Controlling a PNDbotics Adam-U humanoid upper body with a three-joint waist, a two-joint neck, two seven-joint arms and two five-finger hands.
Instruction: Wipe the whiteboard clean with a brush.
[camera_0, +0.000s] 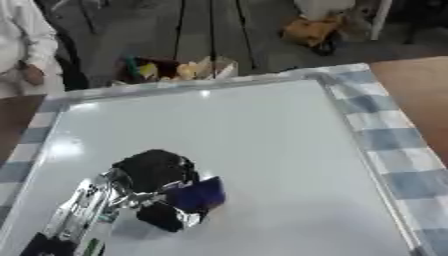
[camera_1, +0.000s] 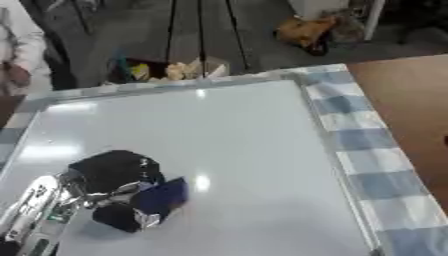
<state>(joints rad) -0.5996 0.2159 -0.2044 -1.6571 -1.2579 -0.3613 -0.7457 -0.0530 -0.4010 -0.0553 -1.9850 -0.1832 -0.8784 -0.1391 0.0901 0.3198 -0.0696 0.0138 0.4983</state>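
Left hand (camera_0: 153, 172) seen at near-left part of whiteboard (camera_0: 262, 145), fingers curled round dark blue brush (camera_0: 199, 194), which is pressed on board. Unwiped board surface lies away and rightward from hand. Right hand not seen.

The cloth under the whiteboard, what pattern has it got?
Blue and white checks on the cloth beside the whiteboard, clearest in the left eye view.

The whiteboard (camera_0: 254, 150) lies flat on a cloth-covered table (camera_0: 398, 150), which shows along its right and far edges. On the board's near left sits the left hand (camera_0: 153, 172) — the brush (camera_0: 199, 194) just right of it, touching the board.
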